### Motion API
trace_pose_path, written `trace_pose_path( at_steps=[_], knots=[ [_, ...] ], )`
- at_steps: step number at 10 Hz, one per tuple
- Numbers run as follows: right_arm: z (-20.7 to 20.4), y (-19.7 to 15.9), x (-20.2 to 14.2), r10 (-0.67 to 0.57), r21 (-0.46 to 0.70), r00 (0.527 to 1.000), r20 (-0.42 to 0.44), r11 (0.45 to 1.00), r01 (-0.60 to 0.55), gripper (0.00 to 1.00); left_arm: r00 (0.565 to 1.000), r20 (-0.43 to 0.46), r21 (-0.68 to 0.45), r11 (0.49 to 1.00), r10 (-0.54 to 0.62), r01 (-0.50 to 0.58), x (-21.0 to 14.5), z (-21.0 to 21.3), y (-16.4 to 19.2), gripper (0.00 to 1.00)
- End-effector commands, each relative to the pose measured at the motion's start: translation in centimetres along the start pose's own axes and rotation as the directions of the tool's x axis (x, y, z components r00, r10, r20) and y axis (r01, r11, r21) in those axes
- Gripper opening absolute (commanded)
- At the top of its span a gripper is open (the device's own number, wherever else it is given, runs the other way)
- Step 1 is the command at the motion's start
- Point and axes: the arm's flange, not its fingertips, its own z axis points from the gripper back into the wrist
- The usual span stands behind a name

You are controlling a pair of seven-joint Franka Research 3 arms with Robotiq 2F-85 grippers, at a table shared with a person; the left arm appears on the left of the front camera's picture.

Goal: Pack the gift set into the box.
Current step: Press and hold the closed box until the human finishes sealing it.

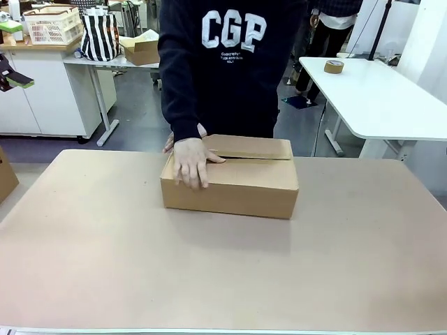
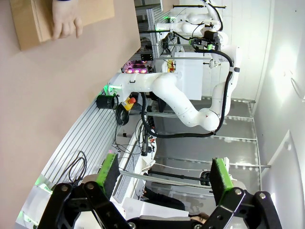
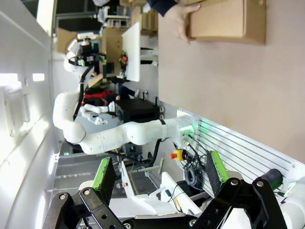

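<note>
The box (image 1: pixel 237 188) is a plain brown carton standing at the far middle of the table (image 1: pixel 209 279), its top flaps folded down. A person at the far side presses one hand (image 1: pixel 192 162) flat on its left top. The gift set is out of view. In the left wrist view the box (image 2: pixel 33 21) and the hand (image 2: pixel 66 19) sit far off at the top left, and my left gripper (image 2: pixel 164 167) is open and holds nothing. My right gripper (image 3: pixel 158 167) is open too, far from the box (image 3: pixel 224 21) at the top right.
The corner of another brown carton (image 1: pixel 5 174) pokes in at the table's left edge. A white table at the back right carries a tape roll (image 1: pixel 334 66). Each wrist view shows the other white arm (image 2: pixel 181 95) (image 3: pixel 119 136) drawn back at the robot's base.
</note>
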Motion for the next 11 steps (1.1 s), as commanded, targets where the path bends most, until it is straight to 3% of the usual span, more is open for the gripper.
trace_pose_path(
  at_steps=[1,11],
  knots=[
    [-0.12,0.32,0.34,0.025,0.021,1.0,0.004,0.999,-0.025,1.0,1.0,-0.003,0.01,1.0,0.003,-0.003,-0.1,-0.11,-0.07,1.0],
    [-0.12,0.32,0.34,0.025,0.021,1.0,0.004,0.999,-0.025,1.0,1.0,-0.003,0.01,1.0,0.003,-0.003,-0.1,-0.11,-0.07,1.0]
  ],
)
